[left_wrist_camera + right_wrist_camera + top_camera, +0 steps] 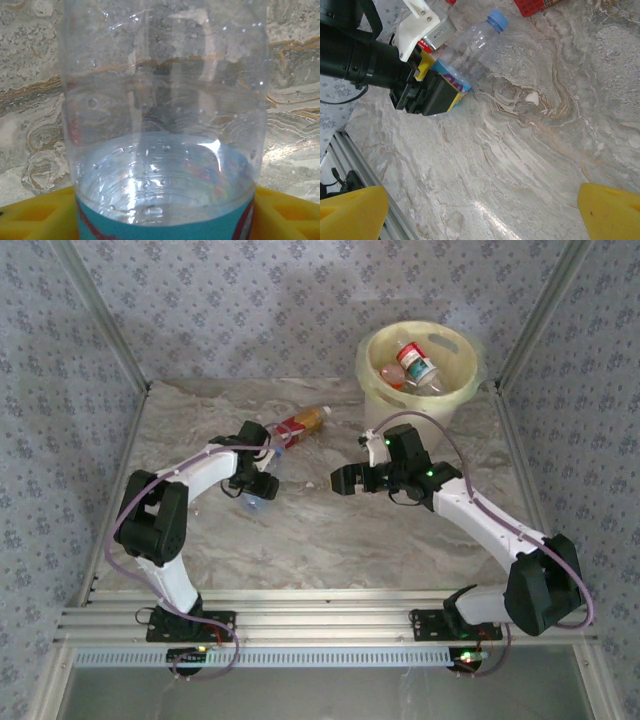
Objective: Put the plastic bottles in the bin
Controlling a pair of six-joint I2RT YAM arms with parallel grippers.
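Slip-out expected on lift if thin wall buckles: clear bottle (pixel 472 47), lying on surface (pixel 535 150) well apart from bin (pixel 375 390), is pinched at label (pixel 165 227) by left end effector (pixel 257 487); right end effector (pixel 345 480) is spread open.

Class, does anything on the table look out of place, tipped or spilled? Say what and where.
Two bottles lie on their sides outside the bin: an amber bottle with a red label, far middle, and a clear bottle in the left pincer. No spill shows.
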